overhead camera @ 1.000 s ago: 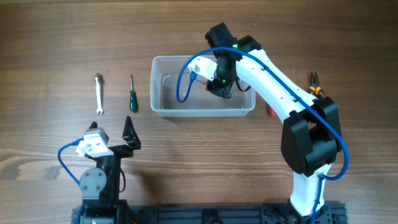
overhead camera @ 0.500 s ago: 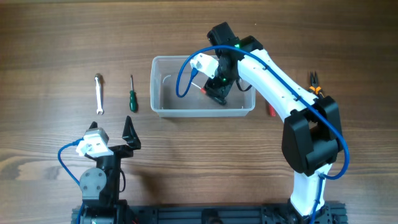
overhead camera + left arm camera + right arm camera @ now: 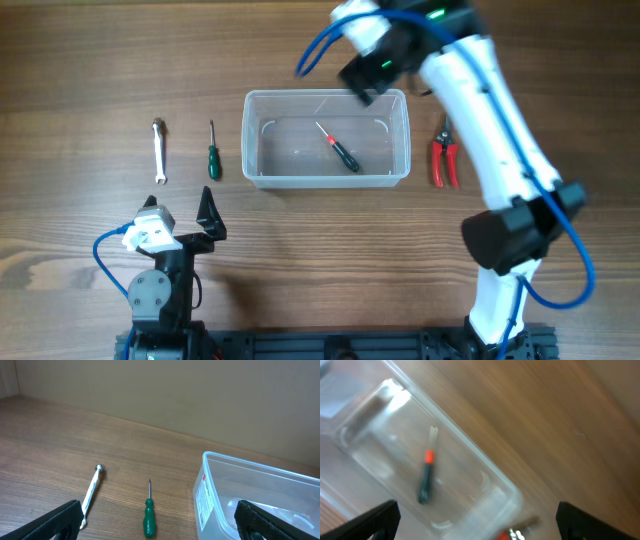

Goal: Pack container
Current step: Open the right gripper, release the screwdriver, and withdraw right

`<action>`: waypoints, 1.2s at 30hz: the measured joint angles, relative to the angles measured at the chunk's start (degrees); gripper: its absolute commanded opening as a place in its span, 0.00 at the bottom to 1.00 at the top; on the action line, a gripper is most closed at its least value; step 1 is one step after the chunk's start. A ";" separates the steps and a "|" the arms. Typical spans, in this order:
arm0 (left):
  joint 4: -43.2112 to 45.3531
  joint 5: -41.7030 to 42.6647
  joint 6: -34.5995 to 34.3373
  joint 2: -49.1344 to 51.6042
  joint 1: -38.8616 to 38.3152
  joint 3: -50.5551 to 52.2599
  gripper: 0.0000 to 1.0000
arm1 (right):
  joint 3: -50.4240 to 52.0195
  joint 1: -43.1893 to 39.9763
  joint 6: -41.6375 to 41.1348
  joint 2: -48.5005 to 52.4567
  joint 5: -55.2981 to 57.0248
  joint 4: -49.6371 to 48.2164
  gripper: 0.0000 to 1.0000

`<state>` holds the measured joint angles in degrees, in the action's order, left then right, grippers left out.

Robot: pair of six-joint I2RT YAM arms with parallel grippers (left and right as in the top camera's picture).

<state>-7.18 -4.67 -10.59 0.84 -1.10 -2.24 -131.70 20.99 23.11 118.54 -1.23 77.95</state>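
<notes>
Wooden table point(image 3: 90, 60): brown planks; all the tools and the container stood on it.
Container point(image 3: 326, 182): clear plastic, upright, in the middle of the table, with one long side toward the bases of the arms.
Inside the container: one small screwdriver point(image 3: 341, 151) with a black handle and a red collar lay slanted on the bottom, its metal tip toward the far left.
Green screwdriver point(image 3: 212, 157): it lay on the table just left of the container, not touching it, tip pointing away from the arms.
Wrench point(image 3: 158, 151): silver, it lay left of the green screwdriver, almost parallel to it.
Red pliers point(image 3: 445, 163): they lay on the table just right of the container, outside it.
Right gripper point(image 3: 477, 517): it was above the far edge of the container; the jaws stood wide apart and held nothing. Its wrist view was blurred.
Left gripper point(image 3: 159, 520): it was raised, near its own base and well apart from the container; the jaws stood wide apart, empty, facing the wrench and the green screwdriver.
</notes>
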 measured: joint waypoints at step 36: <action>-0.02 0.00 0.00 0.00 0.00 0.00 1.00 | 40.89 -42.10 3.72 -24.17 -1.75 -12.37 1.00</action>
<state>-7.20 -4.67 -10.59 0.84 -1.10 -2.24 -90.80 -21.10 26.83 94.37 -2.98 65.58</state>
